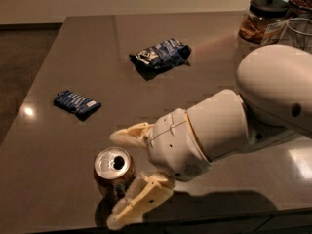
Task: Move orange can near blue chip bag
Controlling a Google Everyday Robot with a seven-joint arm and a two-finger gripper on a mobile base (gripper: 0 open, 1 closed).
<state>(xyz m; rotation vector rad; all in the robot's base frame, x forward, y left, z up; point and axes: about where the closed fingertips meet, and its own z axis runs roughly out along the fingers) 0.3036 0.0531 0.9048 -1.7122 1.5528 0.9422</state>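
The orange can (pixel 113 172) stands upright near the table's front edge, its silver top and dark hole showing. My gripper (pixel 119 177) is open. One finger (pixel 127 135) lies just behind the can and the other (pixel 139 203) in front of it at its right, so the can sits partly between them. The blue chip bag (pixel 160 56) lies far back at the table's middle, puffy and wrinkled, well away from the can.
A smaller flat blue packet (pixel 76 103) lies at the left. Glass jars (pixel 261 19) with dark lids stand at the back right corner. The dark table's (pixel 97 43) front edge runs just below the can.
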